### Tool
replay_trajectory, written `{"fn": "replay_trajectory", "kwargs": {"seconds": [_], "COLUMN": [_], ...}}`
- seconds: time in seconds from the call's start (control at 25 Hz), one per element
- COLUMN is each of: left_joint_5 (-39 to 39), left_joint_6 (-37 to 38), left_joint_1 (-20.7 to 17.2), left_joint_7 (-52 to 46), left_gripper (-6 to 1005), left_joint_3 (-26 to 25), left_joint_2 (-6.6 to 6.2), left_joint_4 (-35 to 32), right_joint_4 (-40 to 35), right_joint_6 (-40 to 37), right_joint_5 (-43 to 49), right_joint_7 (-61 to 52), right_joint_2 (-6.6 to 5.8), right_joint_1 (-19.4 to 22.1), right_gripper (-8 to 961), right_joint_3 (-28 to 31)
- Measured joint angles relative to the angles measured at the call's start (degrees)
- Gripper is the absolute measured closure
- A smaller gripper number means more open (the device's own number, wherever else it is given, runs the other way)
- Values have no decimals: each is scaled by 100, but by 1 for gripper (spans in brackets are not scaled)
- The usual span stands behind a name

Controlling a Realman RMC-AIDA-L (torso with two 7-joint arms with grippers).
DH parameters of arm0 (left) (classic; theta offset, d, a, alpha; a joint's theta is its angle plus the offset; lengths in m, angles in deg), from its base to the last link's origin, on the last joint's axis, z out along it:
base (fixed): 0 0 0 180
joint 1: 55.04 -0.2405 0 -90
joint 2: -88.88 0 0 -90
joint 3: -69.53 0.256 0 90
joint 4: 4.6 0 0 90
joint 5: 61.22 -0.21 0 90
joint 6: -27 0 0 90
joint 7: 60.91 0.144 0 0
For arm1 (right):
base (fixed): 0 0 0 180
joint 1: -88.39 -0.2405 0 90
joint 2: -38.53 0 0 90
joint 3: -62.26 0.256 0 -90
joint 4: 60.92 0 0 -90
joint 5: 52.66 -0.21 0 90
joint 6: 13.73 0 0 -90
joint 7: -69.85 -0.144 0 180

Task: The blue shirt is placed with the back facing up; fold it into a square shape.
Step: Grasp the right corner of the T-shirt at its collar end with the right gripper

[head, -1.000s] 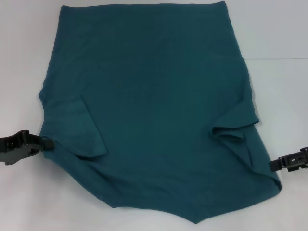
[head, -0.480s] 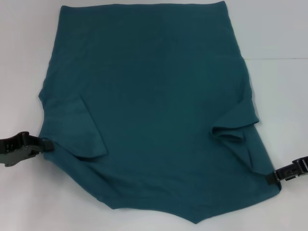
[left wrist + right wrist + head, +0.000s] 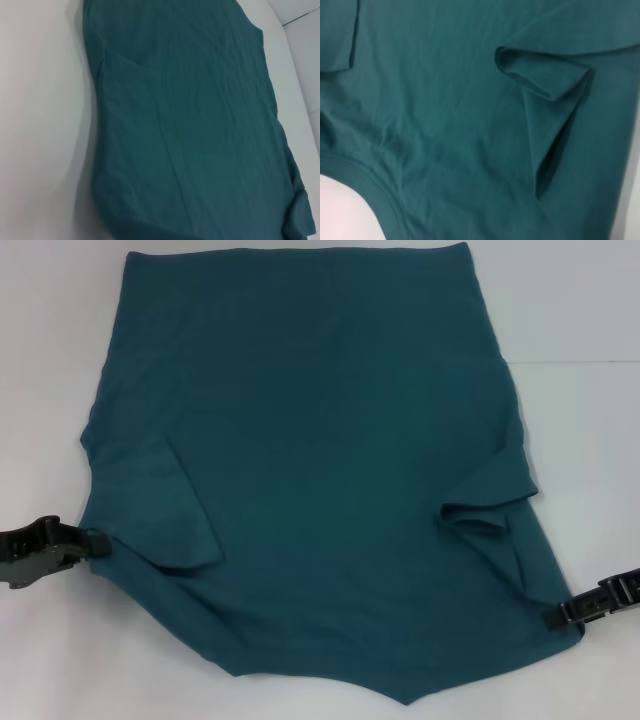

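A large dark teal-blue knit T-shirt (image 3: pixel 320 470) lies spread across the white desk (image 3: pixel 580 300), sleeves folded inward. Left gripper (image 3: pixel 95 540) and right gripper (image 3: pixel 552 619) touch its near side edges; the left's jaws are shut on the cloth, but I cannot tell how the right's stand.

A plain white table (image 3: pixel 590 320) fills the head view from edge to edge, its matte surface bare at the far left, the far right and along the bottom corners of the frame. A thin dark seam (image 3: pixel 575 363) runs level across the right side of the frame, about a quarter of the way down from the top. In the left wrist view the same white surface takes the whole left side of the frame, and a seam (image 3: pixel 298 18) cuts across the upper right corner. The light is even and soft, with only faint shadows.
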Motion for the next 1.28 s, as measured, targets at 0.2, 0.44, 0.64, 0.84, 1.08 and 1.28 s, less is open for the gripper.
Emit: {"fn": "replay_trajectory", "kwargs": {"seconds": [0.2,0.44,0.64,0.84,1.08,1.28], "left_joint_5": [0,0,0,0,0,0], "left_joint_6": [0,0,0,0,0,0], "left_joint_1": [0,0,0,0,6,9], "left_joint_7": [0,0,0,0,-5,-14], "left_gripper": [983,984,984,984,983,983], "left_joint_3": [-1,-1,-1,-1,0,-8], "left_joint_2": [0,0,0,0,5,8], "left_joint_4": [0,0,0,0,1,1], "right_joint_4": [14,16,16,26,26,45], "right_joint_6": [-18,-26,-25,-8,44,76], "right_joint_5": [0,0,-63,-74,-88,-89], "right_joint_7": [-24,-39,3,8,9,9], "right_joint_2": [12,62,80,113,178,233], "right_joint_1": [0,-37,-61,-97,-181,-269], "right_gripper": [103,103,103,103,103,105], "right_joint_3": [-45,-99,-65,-63,-50,-48]}}
